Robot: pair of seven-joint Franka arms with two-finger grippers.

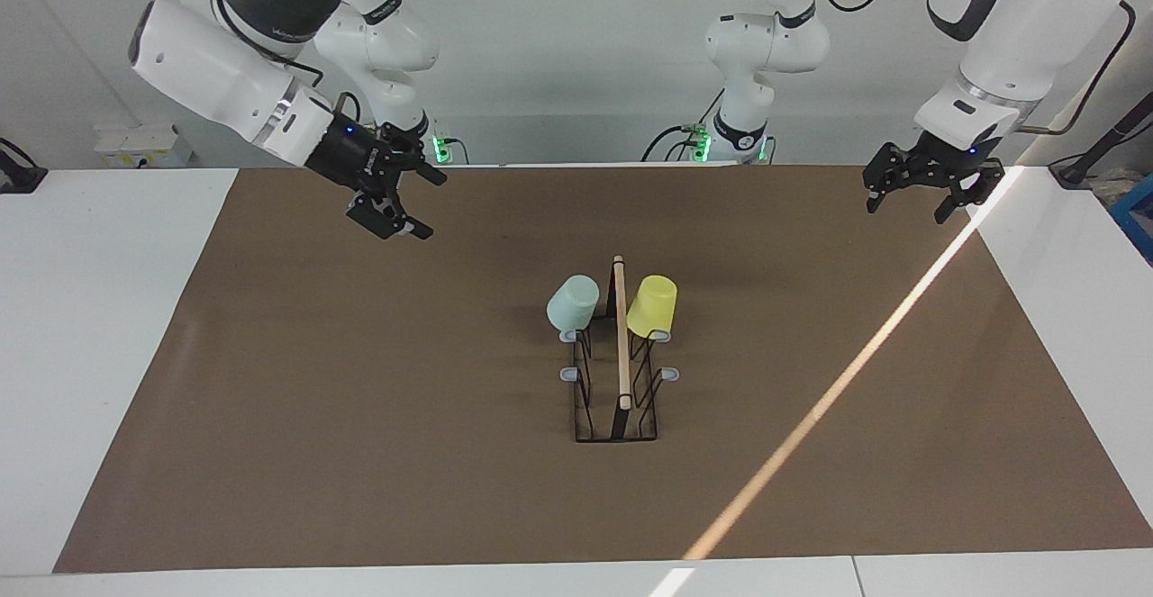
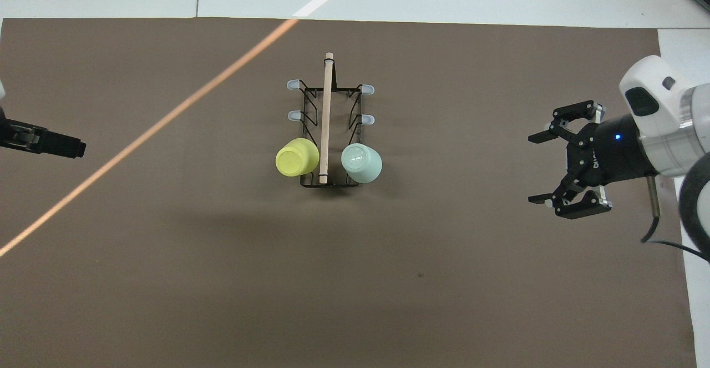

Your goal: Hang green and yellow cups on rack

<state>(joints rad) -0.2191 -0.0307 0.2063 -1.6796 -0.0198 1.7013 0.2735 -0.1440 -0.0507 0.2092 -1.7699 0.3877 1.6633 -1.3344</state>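
Green cup (image 1: 573,303) and yellow cup (image 1: 652,305) hanging upside down on rack (image 1: 618,372) pegs nearest the robots, mid-mat. Right gripper (image 1: 416,203) hovering apart and empty toward its own end; left gripper (image 1: 921,195) waiting apart over the mat's corner.
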